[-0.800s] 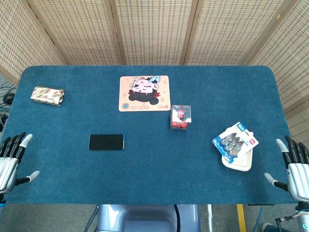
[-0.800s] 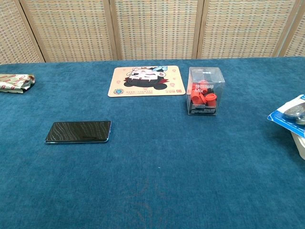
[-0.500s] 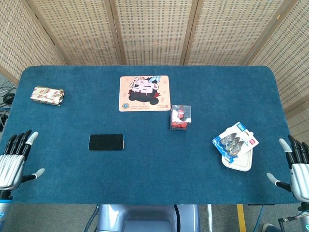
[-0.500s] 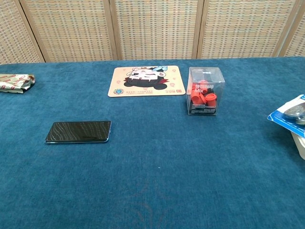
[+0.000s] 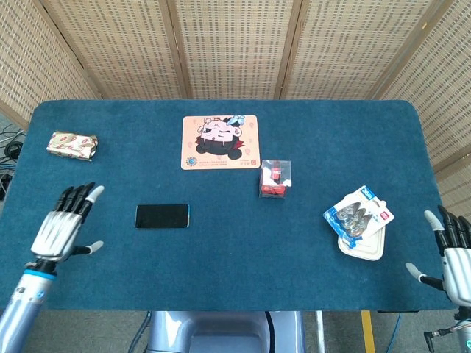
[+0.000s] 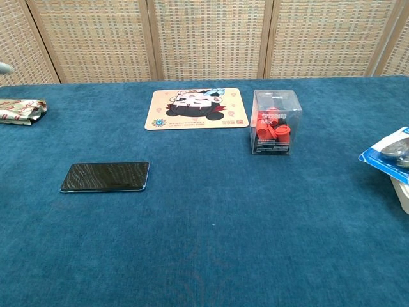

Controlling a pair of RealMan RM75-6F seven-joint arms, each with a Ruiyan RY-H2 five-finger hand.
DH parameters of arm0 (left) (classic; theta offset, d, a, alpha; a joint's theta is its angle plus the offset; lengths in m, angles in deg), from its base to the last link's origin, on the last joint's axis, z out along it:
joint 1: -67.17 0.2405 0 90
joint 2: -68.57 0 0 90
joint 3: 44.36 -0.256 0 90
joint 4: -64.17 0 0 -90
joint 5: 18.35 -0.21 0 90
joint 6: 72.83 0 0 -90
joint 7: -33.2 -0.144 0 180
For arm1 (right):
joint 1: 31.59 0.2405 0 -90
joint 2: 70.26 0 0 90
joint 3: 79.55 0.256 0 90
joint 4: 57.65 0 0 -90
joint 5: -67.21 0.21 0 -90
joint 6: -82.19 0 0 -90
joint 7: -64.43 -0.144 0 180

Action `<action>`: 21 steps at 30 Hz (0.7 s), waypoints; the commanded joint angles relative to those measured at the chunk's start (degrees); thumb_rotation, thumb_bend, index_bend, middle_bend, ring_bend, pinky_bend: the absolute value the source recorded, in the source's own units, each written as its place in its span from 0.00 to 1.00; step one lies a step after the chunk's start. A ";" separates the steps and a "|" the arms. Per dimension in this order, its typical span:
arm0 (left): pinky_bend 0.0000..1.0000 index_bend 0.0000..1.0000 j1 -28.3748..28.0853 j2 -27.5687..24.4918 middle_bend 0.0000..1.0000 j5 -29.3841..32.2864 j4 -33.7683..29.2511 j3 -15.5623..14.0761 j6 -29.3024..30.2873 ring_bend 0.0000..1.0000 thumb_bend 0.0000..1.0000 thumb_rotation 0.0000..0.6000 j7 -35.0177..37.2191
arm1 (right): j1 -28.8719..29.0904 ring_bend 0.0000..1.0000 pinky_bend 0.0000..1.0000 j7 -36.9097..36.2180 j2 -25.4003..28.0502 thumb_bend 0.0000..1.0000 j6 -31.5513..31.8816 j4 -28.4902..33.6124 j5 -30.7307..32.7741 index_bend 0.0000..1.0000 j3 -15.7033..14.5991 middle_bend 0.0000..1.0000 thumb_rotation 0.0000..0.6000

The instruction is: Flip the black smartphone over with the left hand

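Note:
The black smartphone (image 5: 162, 216) (image 6: 106, 176) lies flat on the blue table, left of centre, its glossy dark face up. My left hand (image 5: 65, 223) hovers over the table to the phone's left, a hand's width away, fingers spread and holding nothing. My right hand (image 5: 452, 257) stays at the table's front right corner, fingers apart and empty. The chest view shows the phone, with only a blurred sliver at its left edge that may be a fingertip.
A cartoon mouse pad (image 5: 221, 141) lies at the back centre. A clear box of red parts (image 5: 275, 179) stands right of centre. A blue blister pack on a white tray (image 5: 359, 222) lies at the right, a wrapped snack (image 5: 72, 145) at the far left.
My left hand has moved from the table's front left corner up and rightward, over the table toward the phone. The phone and right hand stay put.

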 commanded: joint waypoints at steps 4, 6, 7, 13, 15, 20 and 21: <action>0.00 0.19 -14.48 12.58 0.00 17.47 6.25 5.27 -15.64 0.00 0.02 1.00 -9.73 | 0.32 0.00 0.00 -1.05 0.23 0.00 -0.92 -0.52 0.56 0.00 0.11 0.00 1.00; 0.00 0.21 -17.26 15.60 0.00 21.91 8.68 5.77 -17.50 0.00 0.03 1.00 -11.93 | 0.41 0.00 0.00 -1.46 0.32 0.00 -1.06 -0.75 0.61 0.00 0.16 0.00 1.00; 0.00 0.22 -18.22 16.60 0.00 23.37 9.54 5.88 -18.06 0.00 0.04 1.00 -12.75 | 0.44 0.00 0.00 -1.61 0.34 0.00 -1.15 -0.82 0.70 0.00 0.19 0.00 1.00; 0.00 0.29 -24.22 23.80 0.00 32.64 16.31 6.44 -18.91 0.00 0.07 1.00 -17.52 | 0.79 0.00 0.00 -3.02 0.62 0.00 -2.46 -1.33 1.84 0.00 0.40 0.00 1.00; 0.00 0.30 -25.42 25.36 0.00 34.65 17.84 6.38 -19.11 0.00 0.07 1.00 -18.12 | 0.86 0.00 0.00 -3.35 0.70 0.00 -2.76 -1.46 2.10 0.00 0.44 0.00 1.00; 0.00 0.29 -28.17 28.06 0.00 39.03 20.68 5.86 -18.93 0.00 0.07 1.00 -20.01 | 0.98 0.00 0.00 -4.02 0.86 0.00 -3.18 -1.66 2.70 0.00 0.65 0.00 1.00; 0.00 0.29 -28.49 28.38 0.00 39.42 21.08 5.82 -18.73 0.00 0.07 1.00 -20.26 | 1.00 0.00 0.00 -4.10 0.87 0.00 -3.24 -1.69 2.75 0.00 0.65 0.00 1.00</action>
